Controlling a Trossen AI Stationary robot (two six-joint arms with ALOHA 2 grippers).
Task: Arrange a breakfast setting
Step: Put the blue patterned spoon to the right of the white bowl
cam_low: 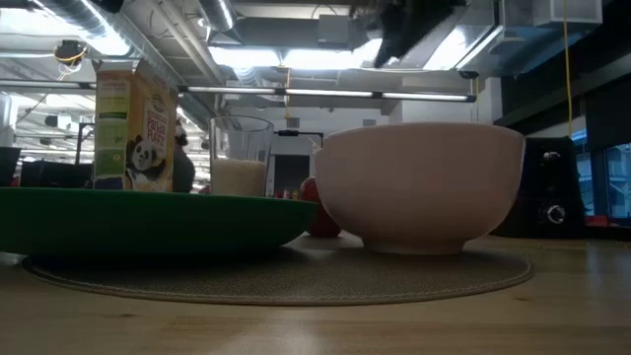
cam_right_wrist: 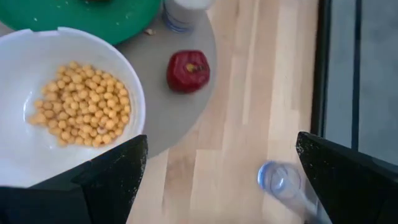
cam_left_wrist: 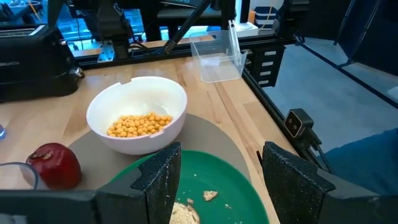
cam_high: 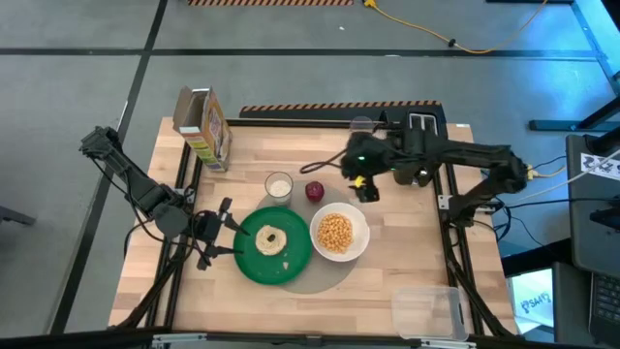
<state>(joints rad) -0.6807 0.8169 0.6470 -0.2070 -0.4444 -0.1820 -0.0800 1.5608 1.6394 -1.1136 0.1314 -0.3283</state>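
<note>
High above the green plate (cam_left_wrist: pixel 230 186) rim, the left gripper (cam_left_wrist: pixel 221 186) stands part-open, empty; the high view shows the wide-open right gripper (cam_high: pixel 365 190) beyond the apple (cam_high: pixel 315 191).

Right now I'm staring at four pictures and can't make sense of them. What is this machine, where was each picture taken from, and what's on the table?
It is a robot with two dark arms at a wooden table, each ending in a two-finger gripper. One picture looks straight down, one looks level across the tabletop, and two come from cameras on the wrists.

On a round grey mat sit a green plate with a bagel and a white bowl of small yellow cereal balls. A red apple and a glass of milk stand behind them. A cereal box stands at the back, a clear plastic tub near the front corner.

The left gripper is at the plate's edge, its fingers high above the rim. The right gripper hovers open above the table beside the bowl and apple, holding nothing.
</note>
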